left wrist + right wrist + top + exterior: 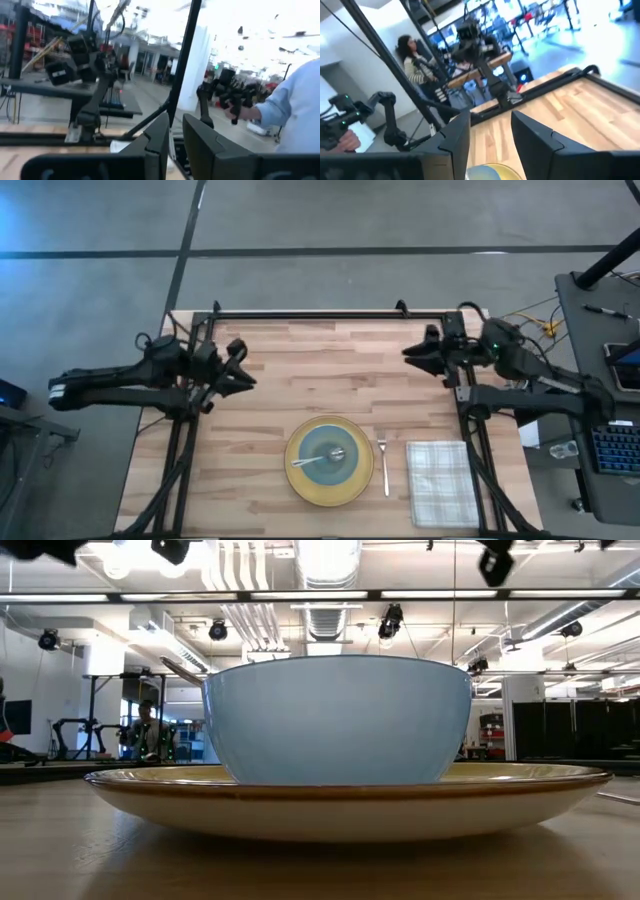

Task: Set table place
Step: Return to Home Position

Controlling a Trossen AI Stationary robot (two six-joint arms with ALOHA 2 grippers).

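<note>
A yellow plate (352,480) lies on the light wood table (300,350) near its front edge. A pale blue bowl (318,446) stands on the plate, and a spoon (333,455) rests in the bowl. In the low view the bowl (338,720) and plate (350,802) fill the picture. A fork (383,463) lies right of the plate, and a checked napkin (441,482) lies right of the fork. My left gripper (243,366) is over the table's left side, open a little and empty. My right gripper (412,352) is over the far right, open and empty.
Black metal rails (320,313) frame the table. A desk with a keyboard (612,450) stands to the right. People show beyond the table: a sleeve (295,110) in the left wrist view and a standing person (411,57) in the right wrist view. Bare wood lies between the grippers.
</note>
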